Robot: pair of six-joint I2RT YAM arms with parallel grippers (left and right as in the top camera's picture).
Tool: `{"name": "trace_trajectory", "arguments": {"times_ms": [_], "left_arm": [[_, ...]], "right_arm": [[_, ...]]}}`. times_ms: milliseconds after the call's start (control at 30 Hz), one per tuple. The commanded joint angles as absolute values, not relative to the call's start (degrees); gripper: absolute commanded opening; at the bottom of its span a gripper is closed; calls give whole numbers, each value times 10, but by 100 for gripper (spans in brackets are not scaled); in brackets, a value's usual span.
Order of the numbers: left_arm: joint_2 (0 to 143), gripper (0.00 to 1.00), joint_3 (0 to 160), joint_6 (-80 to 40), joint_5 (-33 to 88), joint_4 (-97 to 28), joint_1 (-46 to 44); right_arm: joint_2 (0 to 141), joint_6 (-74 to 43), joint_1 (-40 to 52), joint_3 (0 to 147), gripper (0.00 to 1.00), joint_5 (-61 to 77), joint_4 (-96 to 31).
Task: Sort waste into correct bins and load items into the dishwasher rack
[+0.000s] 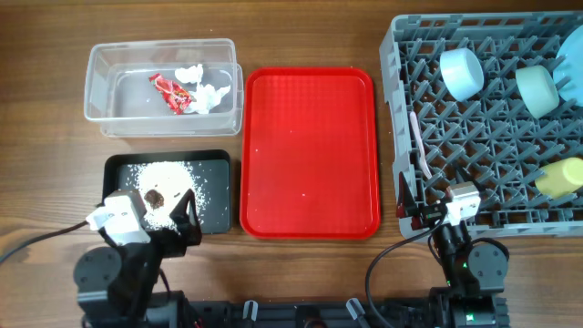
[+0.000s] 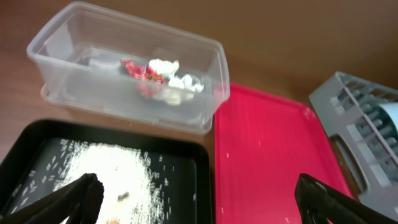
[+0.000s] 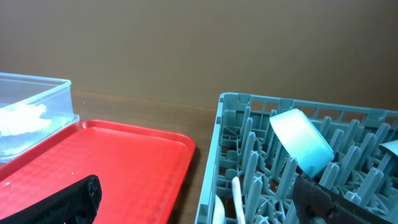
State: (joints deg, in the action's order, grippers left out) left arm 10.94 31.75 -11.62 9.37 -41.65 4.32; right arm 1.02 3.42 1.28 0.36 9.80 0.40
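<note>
The clear plastic tub [image 1: 100,91] sits on the desk [image 1: 55,146] at far left, holding the crinkled red wrapper [image 1: 170,93] and crumpled white tissue [image 1: 209,96] close together. Just in front of it, the shallow black tray [image 1: 215,196] carries a spread of white rice-like crumbs [image 1: 168,173] with a brown food bit [image 1: 153,195] among them. At right, the grey grid rack [image 1: 398,91] holds a pale blue bowl [image 1: 462,73] and a teal bowl [image 1: 537,89] tipped between pegs, the yellow cup [image 1: 560,176] lying near its front-right corner, a pale blue plate [image 1: 574,50] cut off at the picture's edge, and a white utensil [image 1: 418,137], spoon or fork unclear, along its left side
</note>
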Motion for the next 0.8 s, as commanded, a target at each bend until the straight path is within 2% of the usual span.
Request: {"name": "trace_trajectory", "arguments": {"times_ms": [0, 233, 433, 667, 767], "left_arm": [[51, 100, 208, -124, 89, -298, 47], [5, 100, 82, -124, 80, -78, 47], [2, 100, 18, -124, 35, 43, 46], [1, 100, 3, -139, 35, -44, 23], [2, 100, 3, -140, 35, -43, 17]], "right_arm": [[10, 41, 11, 3, 100, 90, 7], [10, 41, 11, 3, 100, 90, 7], [10, 41, 11, 3, 100, 90, 7], [10, 41, 11, 3, 100, 90, 7], [10, 41, 11, 3, 100, 90, 7]]}}
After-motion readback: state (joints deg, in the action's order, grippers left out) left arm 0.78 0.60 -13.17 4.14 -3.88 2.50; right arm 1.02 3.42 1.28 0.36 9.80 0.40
